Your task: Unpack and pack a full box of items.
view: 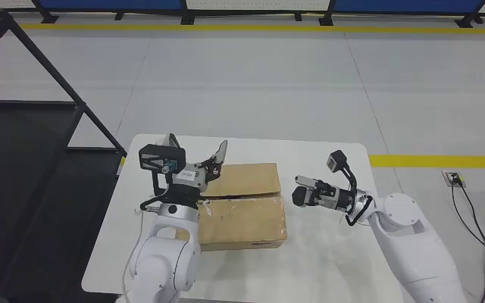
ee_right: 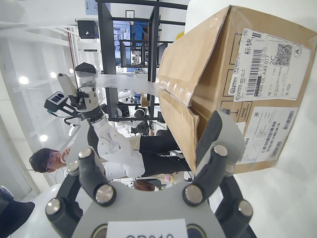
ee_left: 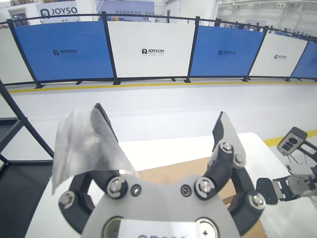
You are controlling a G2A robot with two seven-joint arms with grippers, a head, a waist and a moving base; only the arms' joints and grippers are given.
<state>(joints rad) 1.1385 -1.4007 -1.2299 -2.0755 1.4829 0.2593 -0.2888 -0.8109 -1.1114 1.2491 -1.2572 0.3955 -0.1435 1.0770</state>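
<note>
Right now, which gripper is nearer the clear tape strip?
Left. The tape strip is stuck to the left gripper, raised beside the box; the right gripper sits open at the box's end, apart from the tape.

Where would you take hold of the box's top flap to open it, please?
Probably the flap's lifted corner at the middle seam, entering from the box's right end, where the open right gripper sits; the gap beneath should admit a finger.
</note>
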